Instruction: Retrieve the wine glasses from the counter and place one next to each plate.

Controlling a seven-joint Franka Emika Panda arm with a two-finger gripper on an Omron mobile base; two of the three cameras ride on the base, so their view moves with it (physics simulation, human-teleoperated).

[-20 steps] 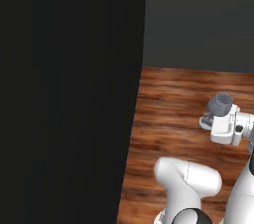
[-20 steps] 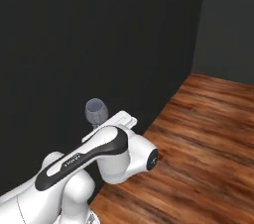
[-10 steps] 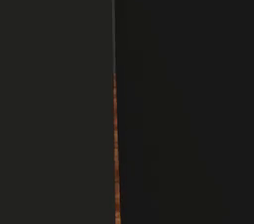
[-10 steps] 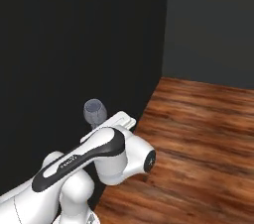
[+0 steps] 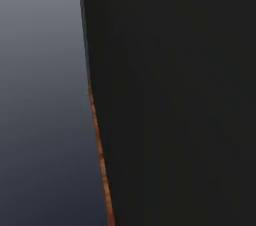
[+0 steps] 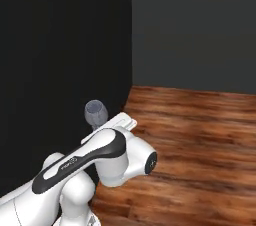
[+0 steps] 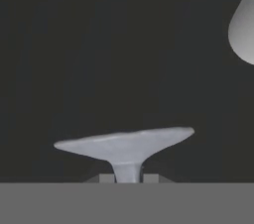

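A translucent grey-blue wine glass is held in my gripper [image 7: 127, 178], which is shut on its stem [image 7: 127, 171]. The glass's round foot [image 7: 124, 143] spreads wide just beyond the fingertips in the hand view. In the right base view the rounded bowl of the same glass [image 6: 95, 112] sticks up to the left of my white hand [image 6: 122, 121], above the folded arm and against the black panel. The counter and the plates are out of view.
A tall black panel [image 6: 65, 45] stands close on the left, with a dark grey wall [image 6: 200, 30] behind. Brown wooden floor [image 6: 200, 135] stretches to the right. In the left base view the black panel [image 5: 175, 95] looms very near, beside a grey surface [image 5: 40, 95].
Both base views have shifted, so the base has moved: the black panel has slid across the left base view, hiding the arm and floor. The glass stays gripped the same way.
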